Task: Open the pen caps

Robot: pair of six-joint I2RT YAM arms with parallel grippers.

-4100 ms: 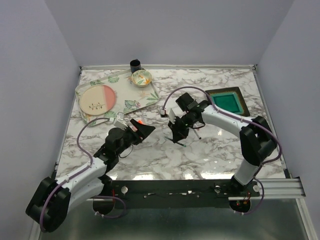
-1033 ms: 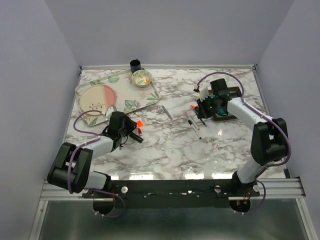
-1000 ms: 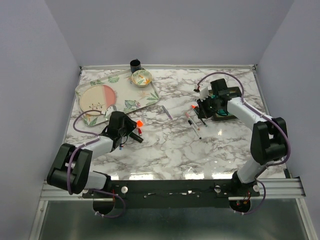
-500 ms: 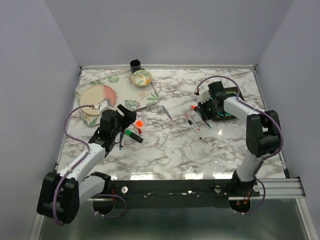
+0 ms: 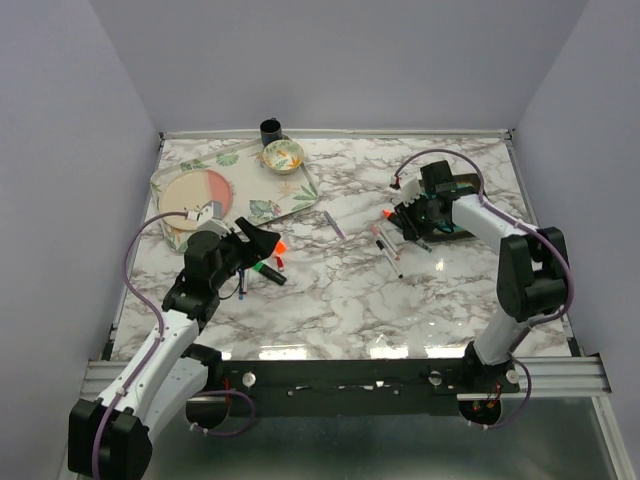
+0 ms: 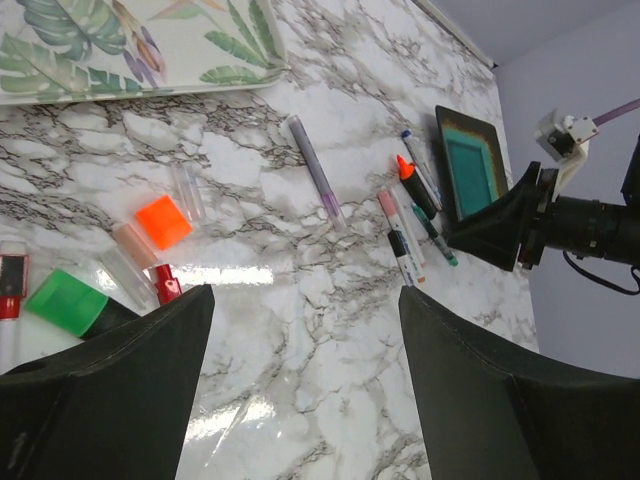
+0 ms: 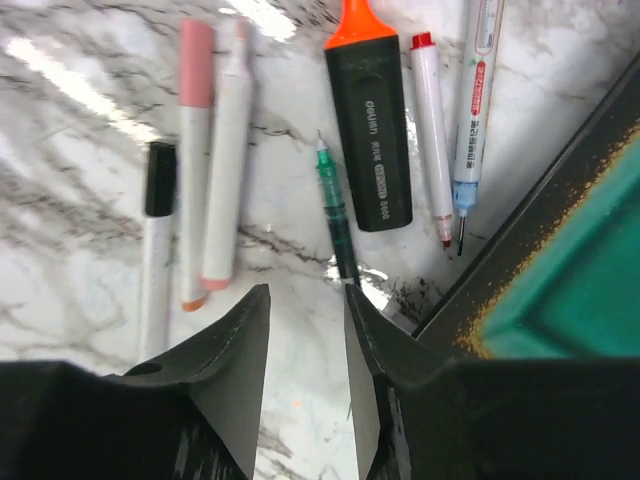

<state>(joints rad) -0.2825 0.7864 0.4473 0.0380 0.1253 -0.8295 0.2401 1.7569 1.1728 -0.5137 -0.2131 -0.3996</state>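
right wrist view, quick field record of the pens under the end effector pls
view: right wrist
right end effector: jaws apart, only marble between them
highlighter: black, orange tip bare
green pen: uncapped, lower end behind a finger
red pen: white body, red end, right of highlighter
tray: dark rim, teal inside, far right
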